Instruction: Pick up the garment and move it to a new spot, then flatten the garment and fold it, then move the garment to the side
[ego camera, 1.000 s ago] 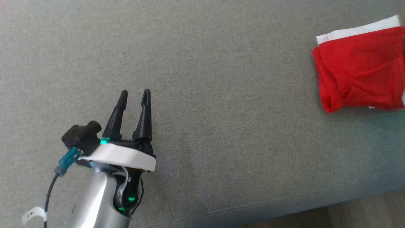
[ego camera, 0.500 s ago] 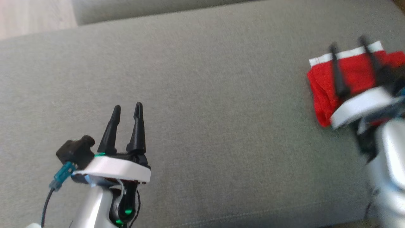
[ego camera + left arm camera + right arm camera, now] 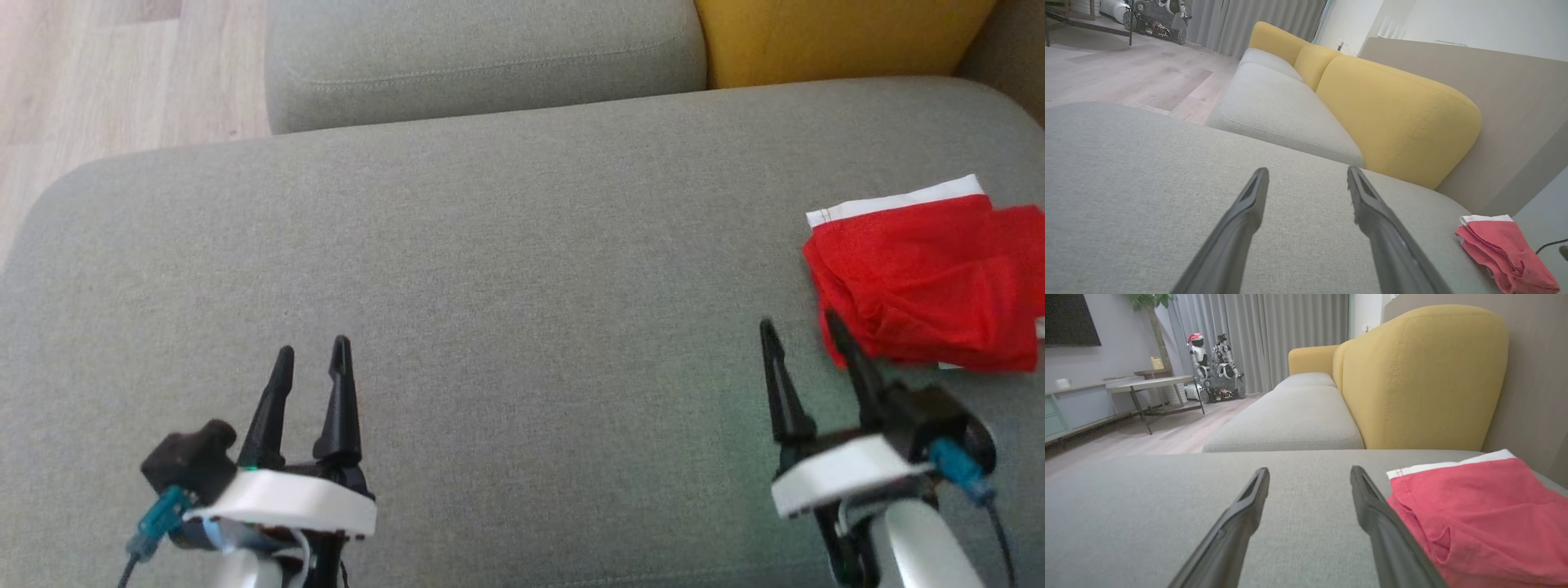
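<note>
Folded red garment [image 3: 927,278] at right on grey cushion [image 3: 522,269], its right edge cut off. My left gripper [image 3: 313,347] and my right gripper [image 3: 798,320] both parted, empty.

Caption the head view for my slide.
Folded red garment lies at right on the grey seat; left claw and right claw open, empty.

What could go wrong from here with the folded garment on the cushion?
1. The right gripper, jaws open, has one finger close beside the garment's near corner; a sideways move could snag it and undo the fold.
2. The fold looks loose and rumpled at that corner, so it may slump open.
</note>
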